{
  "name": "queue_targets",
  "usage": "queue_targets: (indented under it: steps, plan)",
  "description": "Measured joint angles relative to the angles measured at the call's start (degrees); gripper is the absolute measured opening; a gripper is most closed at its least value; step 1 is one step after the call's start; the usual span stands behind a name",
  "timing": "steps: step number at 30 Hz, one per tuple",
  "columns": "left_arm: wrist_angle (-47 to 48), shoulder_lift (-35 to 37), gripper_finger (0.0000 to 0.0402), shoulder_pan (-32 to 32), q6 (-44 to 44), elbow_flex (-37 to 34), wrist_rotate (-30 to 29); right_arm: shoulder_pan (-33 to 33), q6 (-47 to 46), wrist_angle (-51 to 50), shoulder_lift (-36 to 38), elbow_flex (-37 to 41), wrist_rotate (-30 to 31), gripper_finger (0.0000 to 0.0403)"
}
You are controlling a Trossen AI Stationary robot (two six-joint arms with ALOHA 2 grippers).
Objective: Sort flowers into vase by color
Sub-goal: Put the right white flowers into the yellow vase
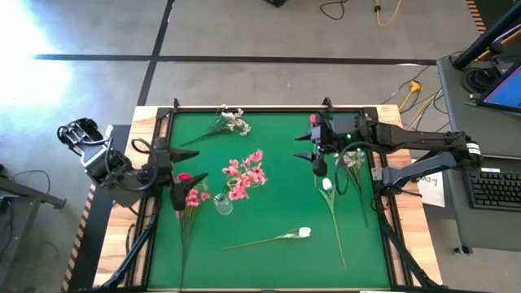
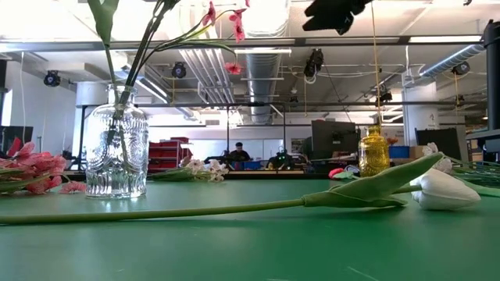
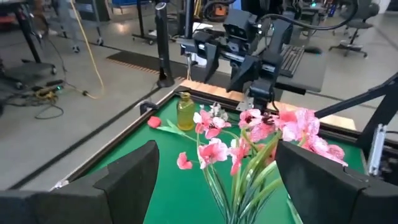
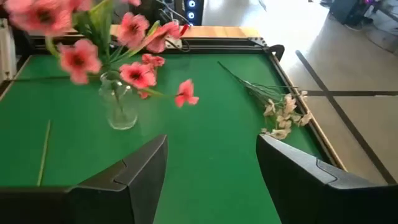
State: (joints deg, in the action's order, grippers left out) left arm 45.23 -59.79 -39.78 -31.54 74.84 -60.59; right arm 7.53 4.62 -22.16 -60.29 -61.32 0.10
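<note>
White tulip [image 2: 441, 190] lying flat, long green stem; pink sprays [image 1: 247, 174] upright in clear vase [image 1: 223, 203]

Left gripper [image 1: 163, 167] left of centre, fingers spread wide. Right gripper [image 1: 308, 148] upper right of centre, fingers apart.

My two arms are dark, nearly black, built of blocky jointed segments with black cables looping along them; the right arm [image 1: 423, 146] carries a small green light near its wrist and white lettering on a link, and the left arm [image 1: 122, 172] has a black cluster of fittings at its outer end. From my wrist cameras, the left gripper [image 3: 217, 180] and right gripper [image 4: 211, 177] each show two broad, matte black, wedge-shaped fingers with angular faceted faces.
</note>
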Motion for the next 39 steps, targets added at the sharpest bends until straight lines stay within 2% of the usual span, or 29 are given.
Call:
queue_targets:
  steps: [8, 15, 21, 29, 39]
  plan:
    - [-2.94, -1.8, 0.0306, 4.06, -0.03, 0.1, 0.22, -1.05, -3.29, 1.43, 4.76, 7.65, -0.01, 0.0231]
    - [-3.72, -4.4, 0.0298, 11.2, -0.42, -0.01, 7.57, -1.05, -6.91, -2.57, 6.97, 9.35, -0.06, 0.0231]
    - [-3.74, -5.7, 0.0287, 14.34, 1.42, 0.46, 10.6, -1.75, -11.87, -5.03, 7.03, 10.09, -0.06, 0.0231]
    - [-2.74, -4.95, 0.0285, 14.34, 4.17, 1.28, 10.12, -4.47, -24.69, -10.32, 6.36, 10.14, -0.09, 0.0231]
    - [2.95, -3.42, 0.0285, 14.34, 5.56, 1.45, 9.96, -10.4, -43.97, -24.38, 1.55, 10.14, -0.05, 0.0231]
